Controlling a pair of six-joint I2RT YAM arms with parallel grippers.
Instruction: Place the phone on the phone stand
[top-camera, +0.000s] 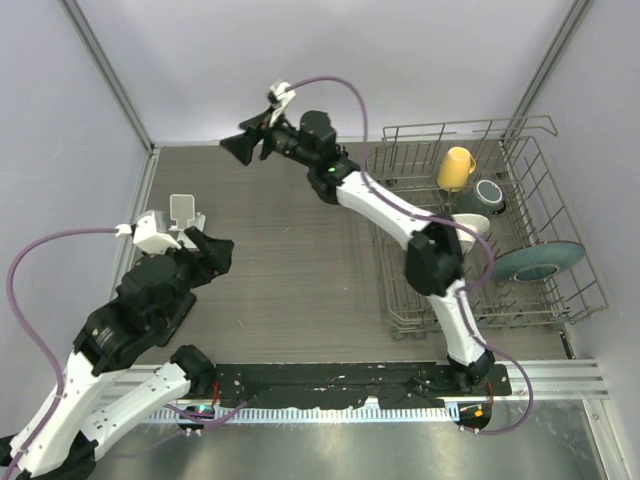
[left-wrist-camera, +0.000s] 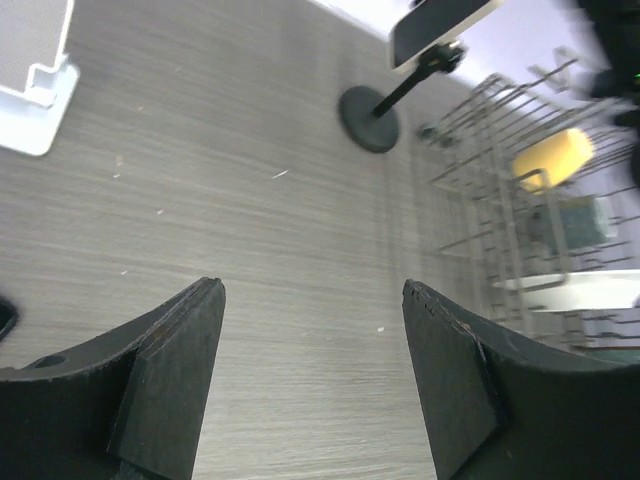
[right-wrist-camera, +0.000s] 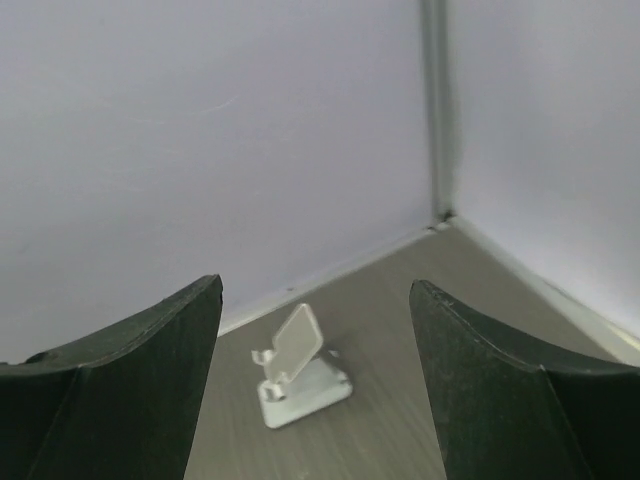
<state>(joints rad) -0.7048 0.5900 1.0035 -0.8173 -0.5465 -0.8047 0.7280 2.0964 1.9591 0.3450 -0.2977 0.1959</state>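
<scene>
The white phone stand (top-camera: 183, 213) sits at the left of the table, just beyond my left gripper (top-camera: 215, 250). Its base corner shows at the top left of the left wrist view (left-wrist-camera: 35, 90), and it stands small and far between the jaws in the right wrist view (right-wrist-camera: 300, 370). I cannot make out the phone for sure. A dark rounded corner (left-wrist-camera: 5, 318) at the left edge of the left wrist view may be it. My left gripper (left-wrist-camera: 312, 290) is open and empty over bare table. My right gripper (top-camera: 238, 148) is open and empty (right-wrist-camera: 315, 285), raised at the back and pointing toward the stand.
A wire dish rack (top-camera: 560, 300) fills the right side and holds a yellow cup (top-camera: 456, 168), a grey mug (top-camera: 489, 194) and a blue-grey plate (top-camera: 538, 260). A black round foot with a thin stem (left-wrist-camera: 368, 118) stands near the back. Walls close the back and sides.
</scene>
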